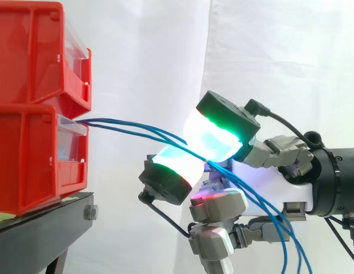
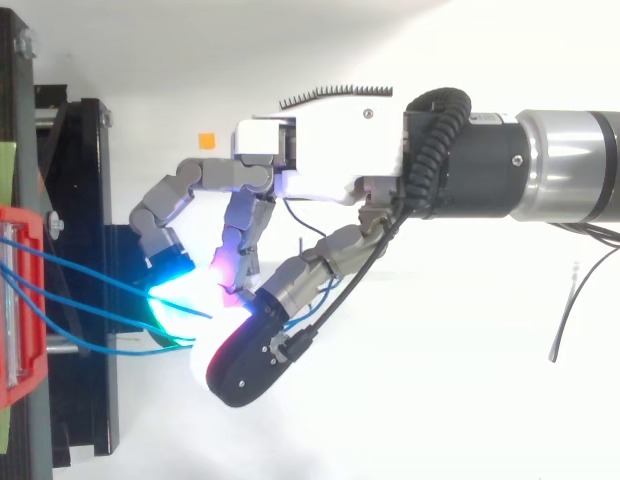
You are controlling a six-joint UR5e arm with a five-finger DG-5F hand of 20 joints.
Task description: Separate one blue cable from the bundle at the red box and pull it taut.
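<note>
I see the robot hand point(image 1: 268, 185) closed in a pinch: two thick, rounded pads point(image 1: 214, 140), glowing cyan and green, press together on one thin blue cable, while the others pass loose in front of them. The smooth strands leave the top front edge of the lower red box point(image 1: 28, 160), sag slightly toward the pads, then hang in loose curves below the palm. The boxy plastic bins sit stacked on a black stand point(image 1: 34, 234).
</note>
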